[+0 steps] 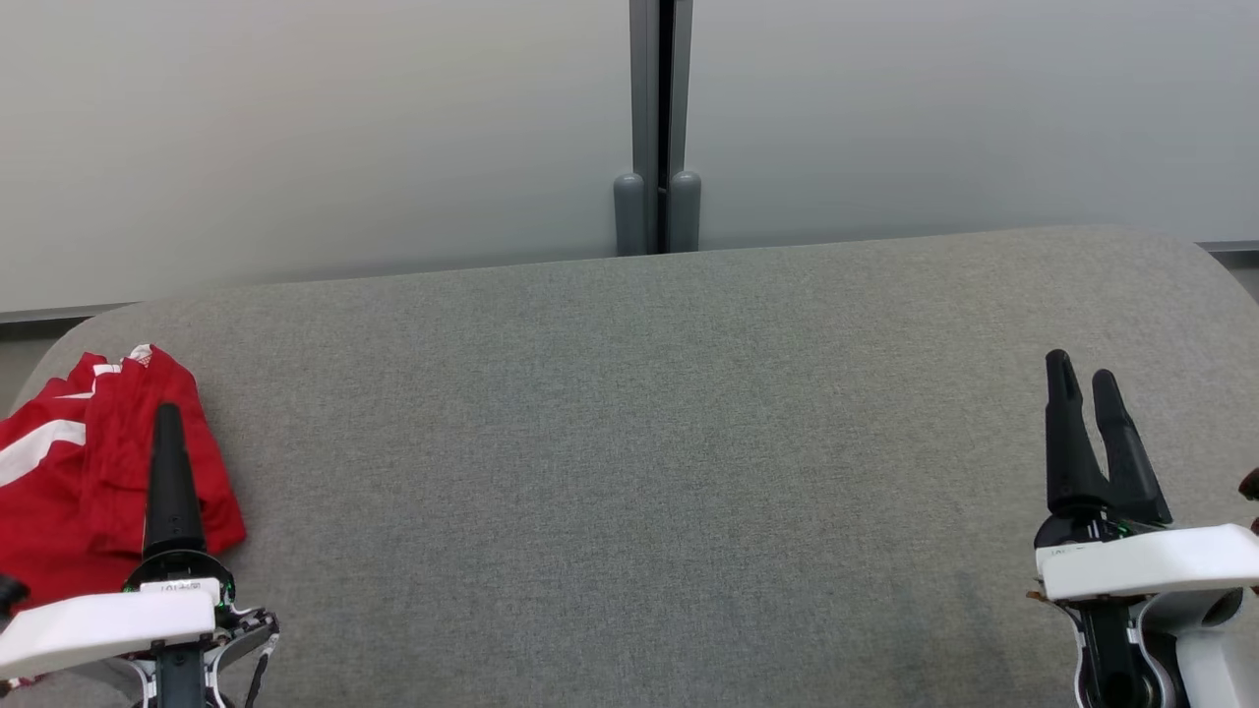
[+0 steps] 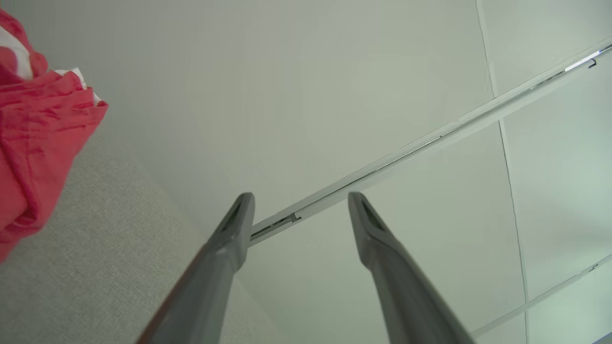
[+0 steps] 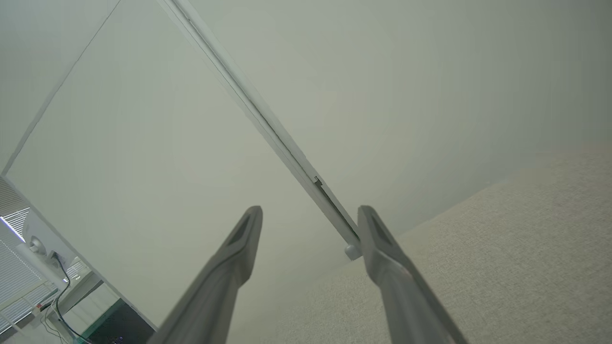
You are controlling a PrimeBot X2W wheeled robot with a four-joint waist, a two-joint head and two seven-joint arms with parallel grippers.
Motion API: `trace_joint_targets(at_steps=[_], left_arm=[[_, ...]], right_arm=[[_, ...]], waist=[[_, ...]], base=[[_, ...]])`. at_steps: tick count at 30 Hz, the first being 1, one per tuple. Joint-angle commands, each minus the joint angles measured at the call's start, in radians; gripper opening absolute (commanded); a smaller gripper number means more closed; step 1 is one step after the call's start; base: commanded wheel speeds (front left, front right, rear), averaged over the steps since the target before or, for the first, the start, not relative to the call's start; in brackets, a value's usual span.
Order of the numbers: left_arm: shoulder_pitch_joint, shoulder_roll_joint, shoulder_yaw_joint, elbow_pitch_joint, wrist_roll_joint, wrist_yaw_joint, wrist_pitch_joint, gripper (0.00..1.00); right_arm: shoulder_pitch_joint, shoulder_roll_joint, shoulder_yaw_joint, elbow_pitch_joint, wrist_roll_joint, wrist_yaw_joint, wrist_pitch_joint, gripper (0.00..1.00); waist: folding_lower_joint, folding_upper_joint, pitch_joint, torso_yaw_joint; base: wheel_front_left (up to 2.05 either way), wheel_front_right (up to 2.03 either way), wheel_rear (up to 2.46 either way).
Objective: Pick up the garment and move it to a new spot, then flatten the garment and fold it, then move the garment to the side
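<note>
- The garment (image 1: pixel 89 472), red with white stripes, is lying bunched and creased at the bench's left edge, close to the far left corner. Part of it is running out of the head view on the left.
- The bench (image 1: pixel 629 442), covered in grey woven fabric and rounded at its far corners, is stretching across the whole width of the head view.
- The left gripper (image 1: pixel 168 418) is hovering over the near left part of the bench with its dark fingers pointing toward the far edge. In the head view they are lining up one behind the other and overlapping the garment's right side.
- In the left wrist view the left gripper (image 2: pixel 301 198) is standing with its fingers spread wide and nothing between them. The garment (image 2: pixel 33 143) is sitting off to that view's left, apart from both fingers.
- The right gripper (image 1: pixel 1080 369) is hanging over the near right part of the bench, well apart from the garment, its fingers also pointing toward the far edge.
- In the right wrist view the right gripper (image 3: pixel 311 212) is holding its fingers spread wide, the gap between them empty, with the bench (image 3: pixel 502 248) showing at the lower right.
- Behind the far edge, pale wall panels (image 1: pixel 295 128) are rising, with a grey post (image 1: pixel 657 98) running between them.
- Some cables (image 3: pixel 60 282) are showing small in the lower left corner of the right wrist view.
</note>
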Motion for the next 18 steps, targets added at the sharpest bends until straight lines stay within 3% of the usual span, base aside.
trace_joint_targets(at_steps=[1,18], left_arm=[[-0.018,0.007,-0.008,-0.041,0.057,0.008,-0.01,1.0],[0.033,0.009,-0.197,-0.108,0.51,0.086,-0.061,1.0]], right_arm=[[-0.026,-0.013,0.011,-0.026,-0.054,0.001,-0.015,1.0],[0.004,-0.002,0.05,0.022,-0.328,0.001,-0.066,1.0]], waist=[[0.0,-0.0001,0.0,0.0],[0.0,-0.0001,-0.005,-0.009]], base=[[0.0,0.0,0.0],[0.0,0.0,0.0]])
